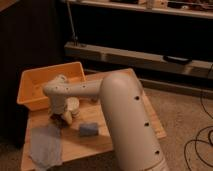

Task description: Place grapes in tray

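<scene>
Wooden table (75,142) work looks barely begun: the grapes (54,118) lie toward its left edge, just outside the front wall of the tray (32,102), with the gripper (64,116) lowered beside them, jaws spread and holding nothing, so grasping, lifting and dropping all remain.
</scene>
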You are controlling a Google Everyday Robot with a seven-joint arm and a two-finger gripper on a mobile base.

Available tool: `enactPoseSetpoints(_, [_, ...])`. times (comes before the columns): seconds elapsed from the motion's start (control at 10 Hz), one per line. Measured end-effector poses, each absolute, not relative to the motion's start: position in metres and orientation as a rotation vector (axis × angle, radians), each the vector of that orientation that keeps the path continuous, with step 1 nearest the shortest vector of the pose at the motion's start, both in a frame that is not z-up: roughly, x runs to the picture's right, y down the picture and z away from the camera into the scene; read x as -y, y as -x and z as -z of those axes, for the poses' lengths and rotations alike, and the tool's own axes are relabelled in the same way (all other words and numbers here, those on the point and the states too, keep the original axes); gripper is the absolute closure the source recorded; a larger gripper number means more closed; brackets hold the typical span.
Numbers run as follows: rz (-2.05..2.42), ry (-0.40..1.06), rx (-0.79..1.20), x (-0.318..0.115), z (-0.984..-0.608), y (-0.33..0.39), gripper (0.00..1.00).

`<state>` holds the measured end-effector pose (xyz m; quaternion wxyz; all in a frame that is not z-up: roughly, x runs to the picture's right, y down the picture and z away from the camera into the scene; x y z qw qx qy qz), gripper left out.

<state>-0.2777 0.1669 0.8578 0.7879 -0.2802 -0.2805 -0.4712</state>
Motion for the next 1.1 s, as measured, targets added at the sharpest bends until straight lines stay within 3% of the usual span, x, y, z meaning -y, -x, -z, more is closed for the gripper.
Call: enactPoseSetpoints(1.1, [1.02, 0.632, 0.568, -0.1658, -0.8588, 0.2695, 0.2])
